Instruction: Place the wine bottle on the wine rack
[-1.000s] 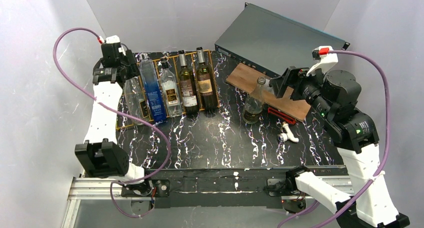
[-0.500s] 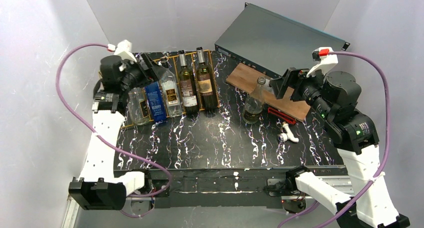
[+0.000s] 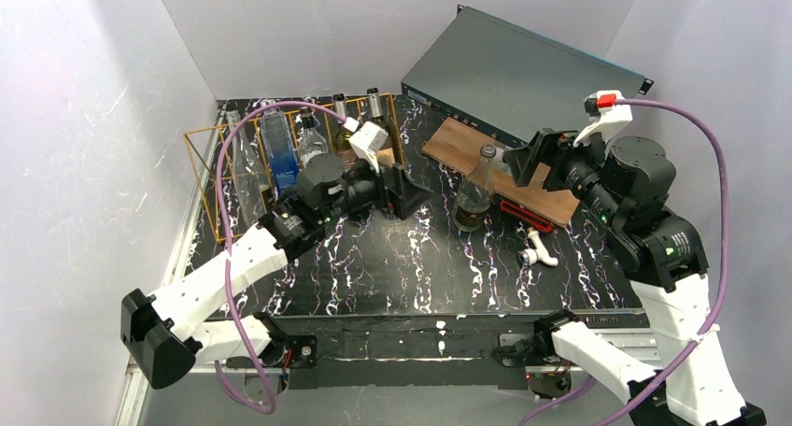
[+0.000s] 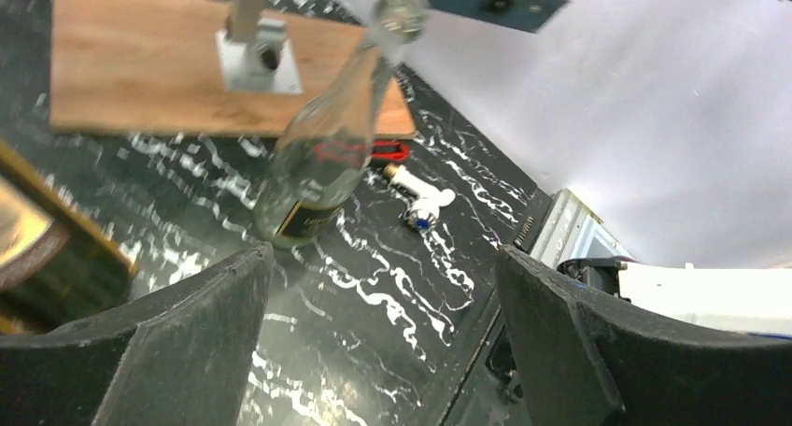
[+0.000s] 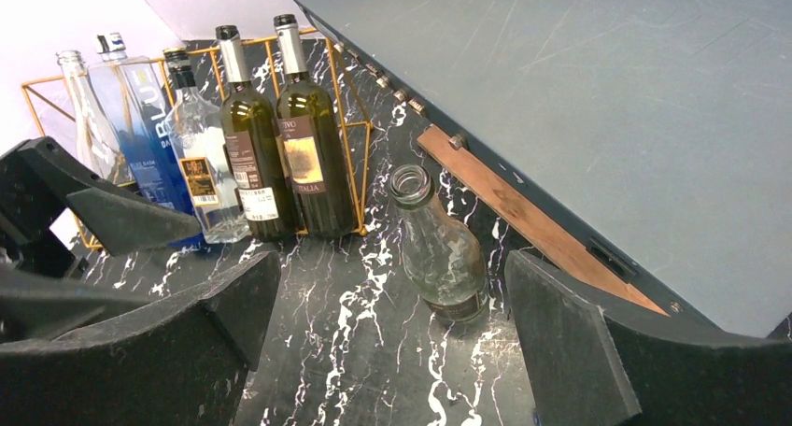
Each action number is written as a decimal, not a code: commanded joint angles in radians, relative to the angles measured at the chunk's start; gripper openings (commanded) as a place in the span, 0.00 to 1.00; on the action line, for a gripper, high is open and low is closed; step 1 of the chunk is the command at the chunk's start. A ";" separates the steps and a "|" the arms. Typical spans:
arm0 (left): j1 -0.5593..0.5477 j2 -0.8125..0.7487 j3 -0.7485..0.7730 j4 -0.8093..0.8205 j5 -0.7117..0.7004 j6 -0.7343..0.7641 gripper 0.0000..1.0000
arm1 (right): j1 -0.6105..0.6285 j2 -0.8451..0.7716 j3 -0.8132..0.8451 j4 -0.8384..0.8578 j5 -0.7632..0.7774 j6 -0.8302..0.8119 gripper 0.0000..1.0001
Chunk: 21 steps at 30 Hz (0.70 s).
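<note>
1. Black marbled tabletop [image 3: 420,258] carried everything. The wine bottle [image 3: 473,197], clear glass, stood upright on it just in front of the wooden board [image 3: 458,141] and well apart from the wine rack [image 3: 202,183].
2. My left gripper [image 3: 402,191] was spread wide and held nothing, pointing at the bottle from the rack side. My right gripper [image 3: 521,162] was just as wide and empty, hanging near the bottle's neck.
3. Tipping was the main risk, I judged. The bottle looked tall and light, so one finger brushing the neck before the other closed could topple it toward the board or the white fitting [image 3: 537,250].
4. Smooth glass might also slip in a high grip on the neck.
5. The purple cable [image 3: 280,106] of my left arm looped over the rack, and I thought it could snag a bottle top there.
6. The wine bottle was uncapped and looked empty.
7. The rack held five bottles: a slim clear bottle [image 5: 89,118], a blue bottle [image 5: 149,146], a labelled clear bottle [image 5: 201,178] and two dark green bottles [image 5: 306,155]. Its leftmost bay appeared free.
</note>
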 commanded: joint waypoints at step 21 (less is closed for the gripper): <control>-0.213 0.444 0.137 0.470 -0.207 0.258 0.85 | -0.002 -0.068 0.046 -0.027 0.055 -0.015 1.00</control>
